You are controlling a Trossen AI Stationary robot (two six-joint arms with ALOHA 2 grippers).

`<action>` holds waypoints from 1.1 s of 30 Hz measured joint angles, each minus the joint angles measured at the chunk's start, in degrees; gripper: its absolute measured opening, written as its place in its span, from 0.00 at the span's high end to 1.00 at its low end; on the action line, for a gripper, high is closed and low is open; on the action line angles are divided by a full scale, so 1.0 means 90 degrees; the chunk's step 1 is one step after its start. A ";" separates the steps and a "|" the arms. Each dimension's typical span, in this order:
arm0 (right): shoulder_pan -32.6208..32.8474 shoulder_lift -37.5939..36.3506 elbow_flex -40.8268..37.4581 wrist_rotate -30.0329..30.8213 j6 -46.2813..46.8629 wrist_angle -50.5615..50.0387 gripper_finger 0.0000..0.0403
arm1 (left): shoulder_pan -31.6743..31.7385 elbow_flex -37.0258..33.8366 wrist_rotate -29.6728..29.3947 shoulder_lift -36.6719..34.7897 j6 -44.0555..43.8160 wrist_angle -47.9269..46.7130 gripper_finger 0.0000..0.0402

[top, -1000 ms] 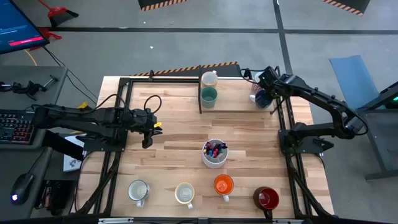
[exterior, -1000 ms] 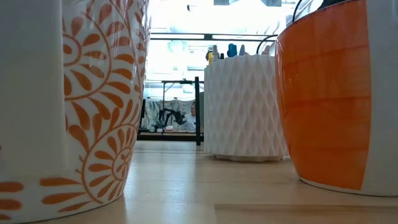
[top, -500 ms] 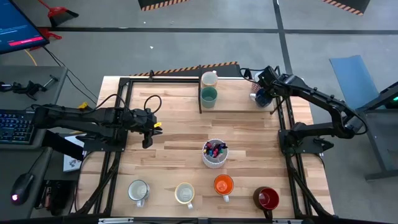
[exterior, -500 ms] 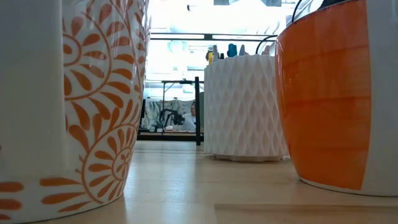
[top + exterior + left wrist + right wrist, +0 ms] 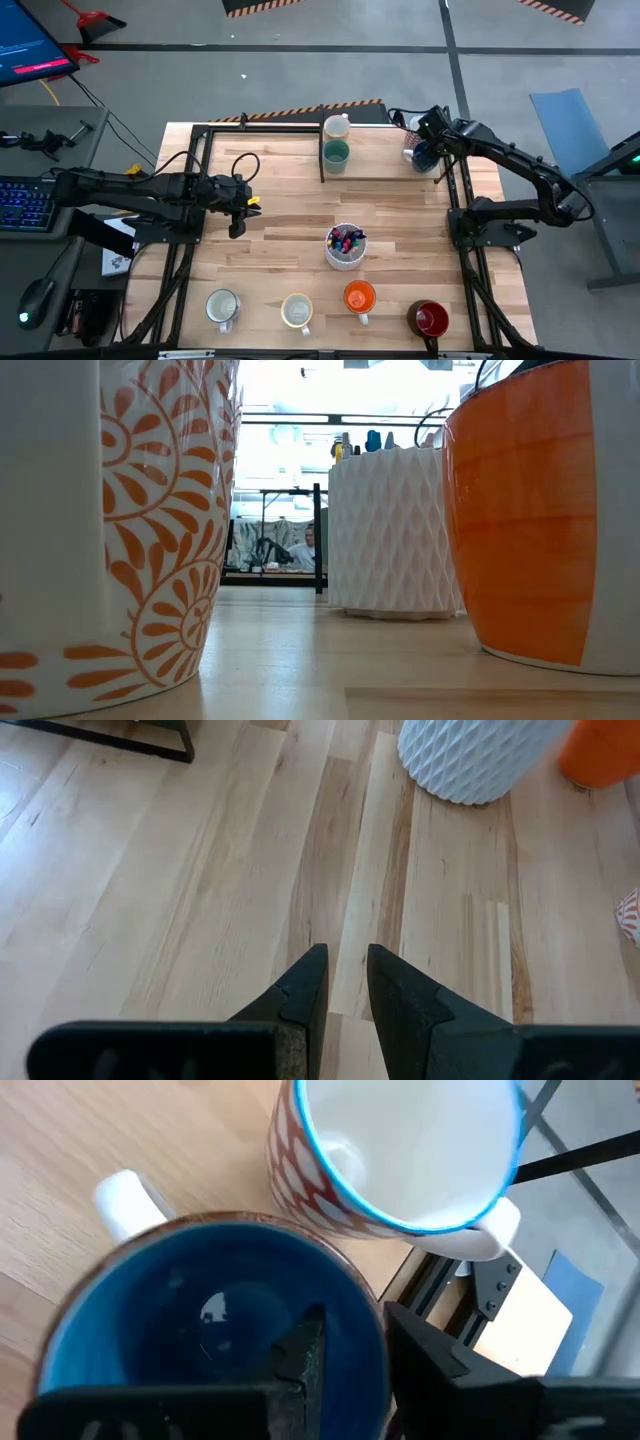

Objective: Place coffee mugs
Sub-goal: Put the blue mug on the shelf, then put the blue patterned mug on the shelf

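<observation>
Straddling the blue mug's rim beside the white mug, my right gripper fingers stand slightly apart; glazed ceramic, rigid, slippery, breakable.

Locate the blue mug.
In the high view the blue mug sits at the table's far right edge, beside a white patterned mug, under the right gripper.

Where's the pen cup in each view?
High: pen cup, table centre, above the orange mug.
Low: white ribbed wall, mid-frame, left of the orange mug.
Left wrist: upper edge, orange mug in the corner beside it.
Right wrist: not in view.
Shared landmark: the orange mug.
</observation>
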 joint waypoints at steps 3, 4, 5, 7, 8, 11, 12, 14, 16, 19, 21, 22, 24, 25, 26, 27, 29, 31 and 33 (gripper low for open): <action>0.0000 -0.0287 0.0001 0.0006 -0.0002 0.0011 0.80 | -0.0002 0.0000 0.0000 0.0002 0.0000 0.0000 0.84; 0.0000 -0.0396 0.0002 0.0004 -0.0002 0.0011 0.80 | 0.0000 0.0000 0.0000 0.0002 -0.0002 0.0000 0.84; 0.0000 -0.0504 0.0005 0.0000 0.0000 0.0011 0.80 | 0.0000 0.0000 0.0000 0.0001 -0.0002 0.0000 0.84; 0.0000 -0.0724 0.0007 -0.0045 -0.0002 0.0013 0.80 | -0.0002 0.0000 0.0000 0.0002 -0.0005 0.0000 0.84; 0.0002 -0.0818 0.0007 -0.0052 0.0000 0.0013 0.80 | -0.0002 0.0000 0.0000 0.0000 -0.0002 0.0000 0.84; 0.0000 -0.1089 0.0007 -0.0020 0.0000 0.0013 0.80 | 0.0000 0.0000 0.0000 0.0001 -0.0002 0.0002 0.84; 0.0000 -0.1166 0.0010 -0.0023 0.0000 0.0013 0.80 | -0.0002 0.0000 0.0000 0.0001 -0.0002 0.0002 0.84; 0.0000 -0.1319 0.0009 -0.0023 0.0004 0.0013 0.80 | -0.0001 0.0000 0.0000 0.0000 -0.0002 0.0000 0.84; 0.0001 -0.1460 0.0010 -0.0076 0.0096 0.0013 0.80 | -0.0001 0.0000 0.0000 0.0001 -0.0002 0.0000 0.84; 0.0033 -0.1634 0.0010 -0.0515 0.0275 0.0014 0.80 | 0.0000 0.0000 0.0000 0.0000 -0.0002 0.0002 0.84; 0.0108 -0.1717 0.0010 -0.0942 0.0352 0.0015 0.80 | -0.0002 0.0000 0.0000 0.0000 -0.0002 0.0001 0.84; 0.0157 -0.1744 0.0010 -0.1123 0.0379 0.0015 0.80 | -0.0001 0.0000 0.0000 0.0002 -0.0002 0.0002 0.84; 0.0296 -0.1794 0.0010 -0.1464 0.0411 0.0023 0.80 | -0.0002 0.0000 0.0000 0.0002 -0.0002 0.0002 0.84; 0.0380 -0.1807 0.0010 -0.1649 0.0430 0.0040 0.80 | -0.0001 0.0000 0.0000 0.0001 -0.0002 0.0002 0.84; 0.0472 -0.1816 0.0010 -0.1820 0.0485 0.0071 0.80 | -0.0001 0.0000 0.0000 0.0000 -0.0002 0.0002 0.84; 0.0565 -0.1821 0.0010 -0.2003 0.0528 0.0107 0.80 | 0.0000 0.0000 0.0000 0.0002 -0.0002 0.0002 0.84; 0.0782 -0.1827 0.0010 -0.2404 0.0520 0.0140 0.80 | -0.0001 0.0000 0.0000 0.0001 -0.0002 0.0002 0.84; 0.1002 -0.1824 0.0010 -0.2744 0.0517 0.0195 0.80 | 0.0000 0.0000 0.0000 0.0000 -0.0005 0.0002 0.84; 0.1270 -0.1827 0.0010 -0.3026 0.0508 0.0308 0.80 | -0.0001 0.0000 0.0000 0.0001 -0.0007 0.0005 0.84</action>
